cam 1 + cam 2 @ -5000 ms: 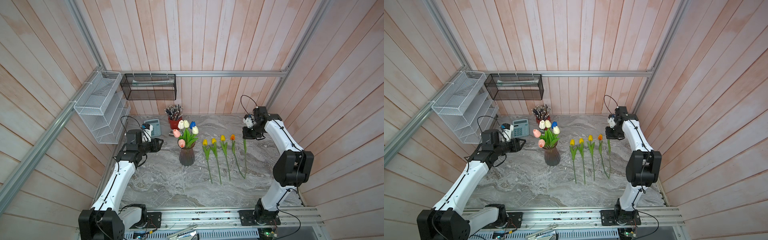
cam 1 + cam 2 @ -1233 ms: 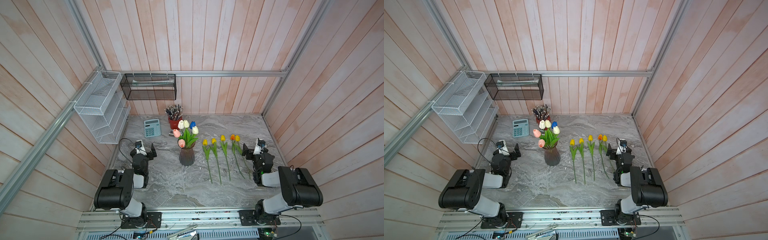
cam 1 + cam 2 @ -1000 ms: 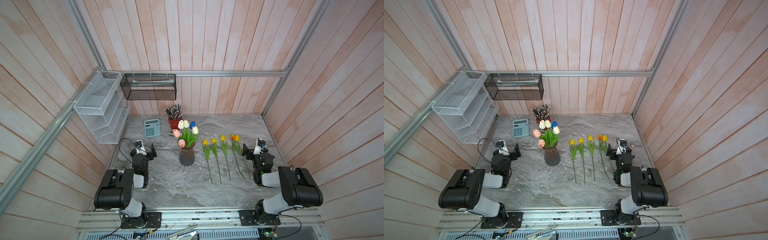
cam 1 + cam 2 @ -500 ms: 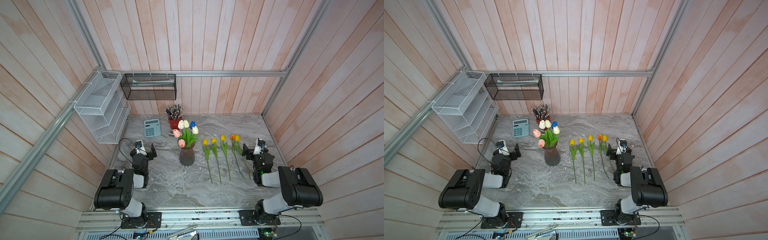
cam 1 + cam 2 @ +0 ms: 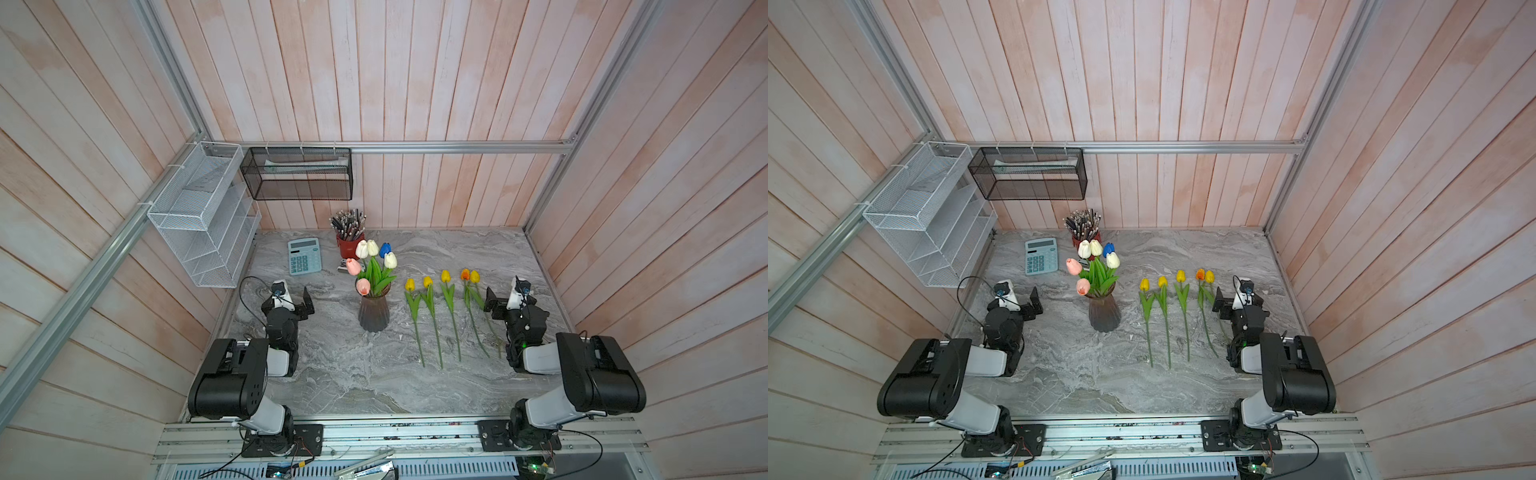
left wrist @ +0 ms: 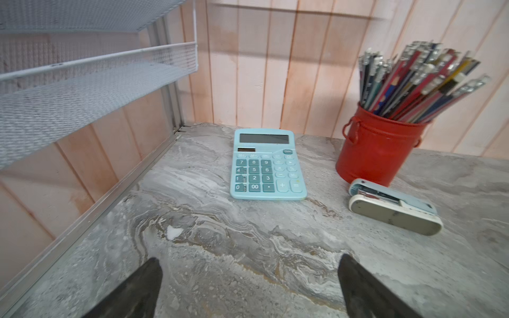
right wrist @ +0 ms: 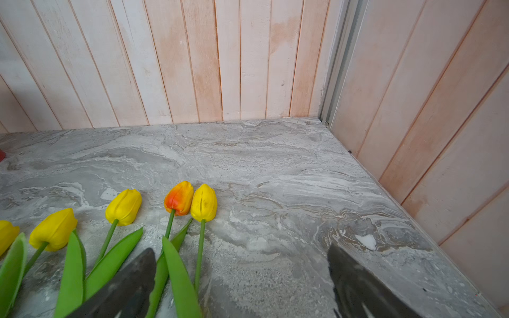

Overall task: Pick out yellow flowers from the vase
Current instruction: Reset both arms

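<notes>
my left gripper (image 6: 248, 272) spread wide, empty, my right gripper (image 7: 241, 254) spread wide, empty, beside five yellow and orange flowers (image 5: 445, 275) lying flat, vase (image 5: 374, 316) apart

Five yellow and orange flowers (image 5: 442, 297) flat in row – beside upright ribbed vase (image 5: 374, 312).

The grey marbled desk (image 5: 374, 382) carries a pale blue calculator (image 5: 304, 256) at the far left, a red cup of pencils (image 5: 349, 246) to its right and a stapler (image 6: 394, 206) lying just in front of that cup. Mid-desk the dark ribbed vase (image 5: 374, 312) stands upright. To its right five yellow and orange flowers (image 5: 449, 297) lie flat in a row, heads far, stems near.
</notes>
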Motion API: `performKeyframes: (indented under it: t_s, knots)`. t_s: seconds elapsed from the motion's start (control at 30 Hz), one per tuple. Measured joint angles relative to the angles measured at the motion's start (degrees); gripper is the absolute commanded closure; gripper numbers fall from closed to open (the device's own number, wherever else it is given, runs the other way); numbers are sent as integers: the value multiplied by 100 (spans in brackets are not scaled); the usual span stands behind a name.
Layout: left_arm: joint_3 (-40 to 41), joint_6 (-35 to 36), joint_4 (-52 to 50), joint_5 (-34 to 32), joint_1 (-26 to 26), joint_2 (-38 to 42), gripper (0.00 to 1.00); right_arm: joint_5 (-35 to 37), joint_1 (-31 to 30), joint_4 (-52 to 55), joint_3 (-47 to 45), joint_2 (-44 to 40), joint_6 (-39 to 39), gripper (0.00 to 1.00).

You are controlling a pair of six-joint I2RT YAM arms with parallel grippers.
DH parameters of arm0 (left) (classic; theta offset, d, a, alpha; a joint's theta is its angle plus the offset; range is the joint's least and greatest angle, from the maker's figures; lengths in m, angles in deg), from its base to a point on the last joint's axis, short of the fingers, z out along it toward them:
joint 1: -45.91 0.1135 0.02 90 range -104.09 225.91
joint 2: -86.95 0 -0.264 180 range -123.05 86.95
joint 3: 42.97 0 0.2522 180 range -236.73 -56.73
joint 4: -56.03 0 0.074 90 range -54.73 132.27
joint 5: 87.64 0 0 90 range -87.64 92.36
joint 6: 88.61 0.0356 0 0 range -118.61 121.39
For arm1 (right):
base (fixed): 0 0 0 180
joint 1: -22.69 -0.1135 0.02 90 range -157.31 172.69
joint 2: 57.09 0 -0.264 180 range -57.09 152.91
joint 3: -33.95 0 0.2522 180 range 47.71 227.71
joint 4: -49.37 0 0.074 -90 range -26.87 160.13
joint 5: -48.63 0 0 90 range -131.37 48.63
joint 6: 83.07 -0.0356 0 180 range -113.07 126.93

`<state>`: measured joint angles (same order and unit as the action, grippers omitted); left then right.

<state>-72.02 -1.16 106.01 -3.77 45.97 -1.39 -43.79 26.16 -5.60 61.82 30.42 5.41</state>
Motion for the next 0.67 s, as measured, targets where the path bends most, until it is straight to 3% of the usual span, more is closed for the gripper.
performKeyframes:
  t_s: [0.17, 0.67]
  knots:
    - [-31, 149, -48, 933, 240, 0, 0, 2, 0, 2, 0, 0, 0, 1]
    - [-59, 151, -122, 874, 212, 0, 0, 2, 0, 2, 0, 0, 0, 2]
